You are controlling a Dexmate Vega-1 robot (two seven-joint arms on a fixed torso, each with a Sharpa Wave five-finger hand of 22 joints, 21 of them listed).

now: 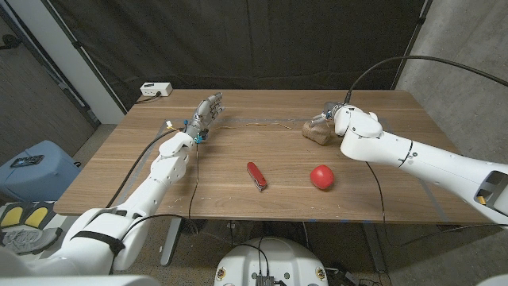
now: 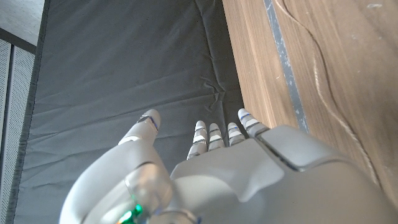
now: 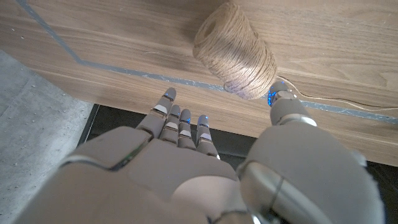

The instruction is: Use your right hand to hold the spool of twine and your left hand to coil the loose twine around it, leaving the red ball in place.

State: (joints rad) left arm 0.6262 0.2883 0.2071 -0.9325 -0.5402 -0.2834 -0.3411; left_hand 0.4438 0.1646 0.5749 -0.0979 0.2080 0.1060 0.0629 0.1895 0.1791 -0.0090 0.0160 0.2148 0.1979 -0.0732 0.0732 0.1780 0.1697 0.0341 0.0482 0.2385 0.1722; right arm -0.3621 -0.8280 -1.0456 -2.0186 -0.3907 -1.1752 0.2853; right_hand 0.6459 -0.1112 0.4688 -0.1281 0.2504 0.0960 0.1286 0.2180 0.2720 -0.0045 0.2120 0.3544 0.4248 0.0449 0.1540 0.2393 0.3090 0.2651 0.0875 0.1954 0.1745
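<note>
Nearest the robot on the wooden table (image 1: 119, 171) lie a red pocket knife (image 1: 256, 175) and, just to its right, the red ball (image 1: 321, 176), both well apart from either hand; the ball looks smooth and round and would roll at a nudge, so it is best given a wide berth. Farther back, the right hand (image 3: 186, 155) hovers with fingers spread and nothing in it, fingertips just short of the spool of twine (image 3: 236, 49), which lies on its side right of the table's middle. The spool looks light, with a rough fibrous surface that should give good friction; I judge the wound middle, gripped across its width, the best hold, since it may roll or skid if pushed from 1 side. The loose twine (image 2: 323, 93) trails leftward along the far part of the table: thin, limp, hard to pinch. The left hand (image 2: 217, 168) sits beside that strand, fingers extended, holding nothing.
</note>
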